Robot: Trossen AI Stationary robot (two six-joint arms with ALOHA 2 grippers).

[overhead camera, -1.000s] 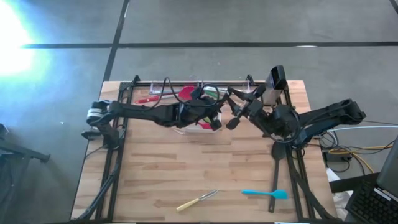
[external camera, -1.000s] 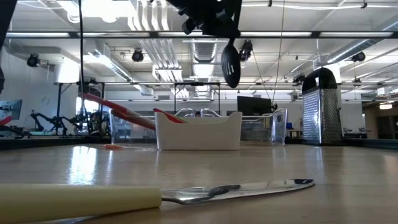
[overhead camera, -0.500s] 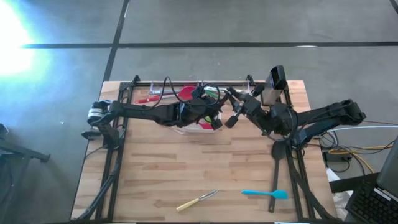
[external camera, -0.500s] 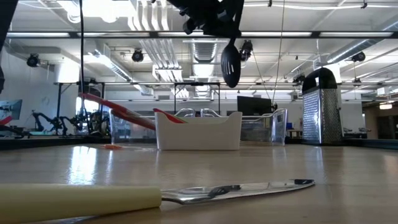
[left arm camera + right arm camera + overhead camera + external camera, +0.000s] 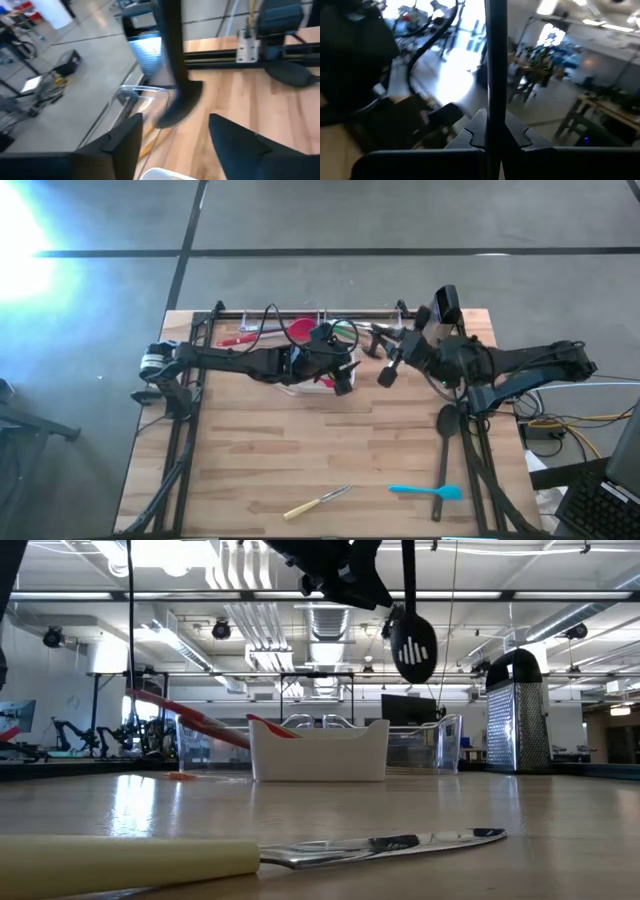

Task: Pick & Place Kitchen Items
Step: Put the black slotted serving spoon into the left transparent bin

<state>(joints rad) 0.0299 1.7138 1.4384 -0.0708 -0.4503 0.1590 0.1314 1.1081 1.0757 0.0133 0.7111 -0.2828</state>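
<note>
Right tool (image 5: 400, 358) clamps the black slotted spoon (image 5: 413, 648) by its handle — head hanging in the air beside the white dish (image 5: 318, 752) at the back of the bench (image 5: 330, 460). Left tool (image 5: 342, 375) gapes wide above that dish. Knife (image 5: 316, 502) and blue spatula (image 5: 428, 492) lie near the front edge.

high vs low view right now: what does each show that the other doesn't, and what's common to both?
High only: both arms whole, the blue spatula near the front edge, and the right pincer shut on the black slotted spoon.

Low only: the spoon's slotted head hanging high above the table, the room behind, and the metal grater.

Both: the cream-handled knife lying up front and the white dish.
</note>
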